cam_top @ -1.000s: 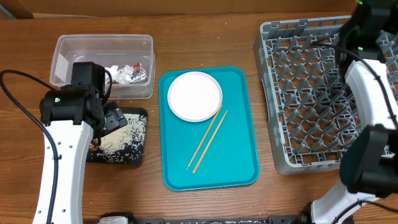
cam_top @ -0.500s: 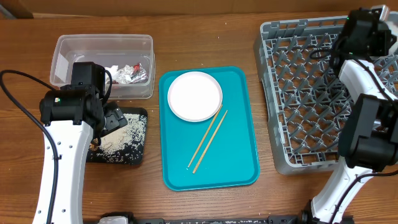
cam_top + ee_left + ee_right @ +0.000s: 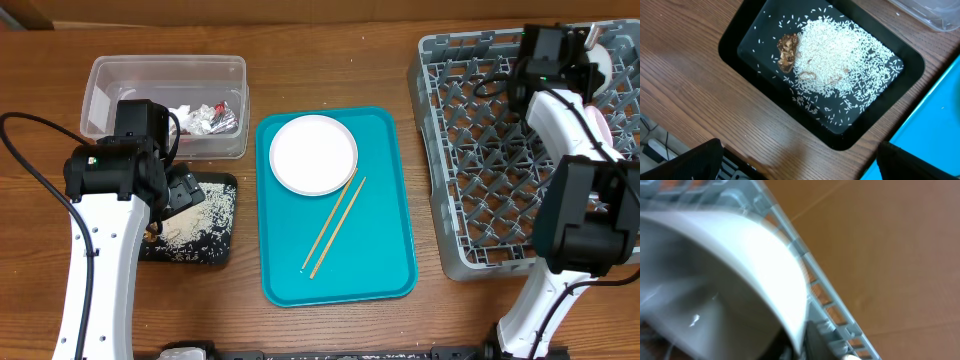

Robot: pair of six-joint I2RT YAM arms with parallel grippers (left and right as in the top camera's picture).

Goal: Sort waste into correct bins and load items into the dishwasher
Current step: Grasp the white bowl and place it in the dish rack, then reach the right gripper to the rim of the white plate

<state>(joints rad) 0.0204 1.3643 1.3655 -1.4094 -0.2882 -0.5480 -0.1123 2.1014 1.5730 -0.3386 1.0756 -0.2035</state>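
Right pincer has swung to the big grey plastic peg rack's upper right, at the small pale grey bowl. Its grip is too blurry to tell. Left pincer is wide apart. 1 bowl looks nearly loaded.

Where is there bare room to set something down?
Free: on the teal tray, the right strip and bottom edge beside the chopsticks; bare table between tub and rack; the rack's left and middle pegs. Crowded: plate fills the tray's top left, rice covers the black tray, right arm overhangs the rack's right side.

Grained, matt wood is seen in the bench. The black tray is moulded in glossy plastic, the teal tray in smooth plastic, the dish rack in matt grey plastic.
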